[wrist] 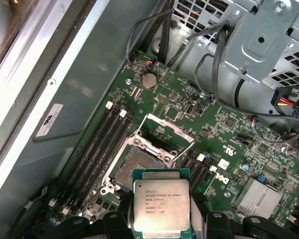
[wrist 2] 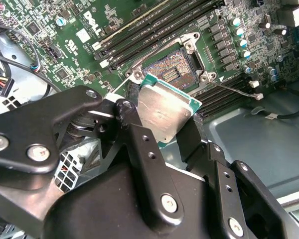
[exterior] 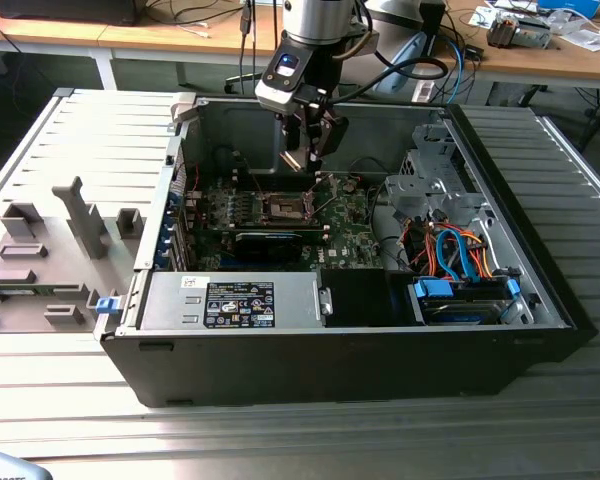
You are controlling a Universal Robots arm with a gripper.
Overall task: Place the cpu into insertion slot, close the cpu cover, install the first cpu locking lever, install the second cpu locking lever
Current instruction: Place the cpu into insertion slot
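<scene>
gripper (exterior: pixel 308 155) clamped on cpu (wrist: pixel 161 204) by its edges | cpu hung clear above insertion slot (wrist: pixel 139 167) | judged light, stiff, underside fragile: edge hold suited

The cpu (wrist: pixel 161 205), its printed silvery face ringed by a green edge, is clamped between the dark fingers (wrist: pixel 114 225) of the gripper (wrist: pixel 161 221). Just beyond it on the green motherboard (wrist: pixel 209 124) lies the insertion slot (wrist: pixel 138 167), its dark centre bare. The cpu cover (wrist: pixel 165 130) is swung up off the slot on the side away from the chip. Long black memory slots (wrist: pixel 97 144) flank the socket. Farther off on the board are a coin cell (wrist: pixel 149 80) and a finned heatsink (wrist: pixel 259 196). Black cables (wrist: pixel 237 92) run under a grey metal cage (wrist: pixel 269 40), and the case wall (wrist: pixel 55 59) stands alongside the board.
</scene>
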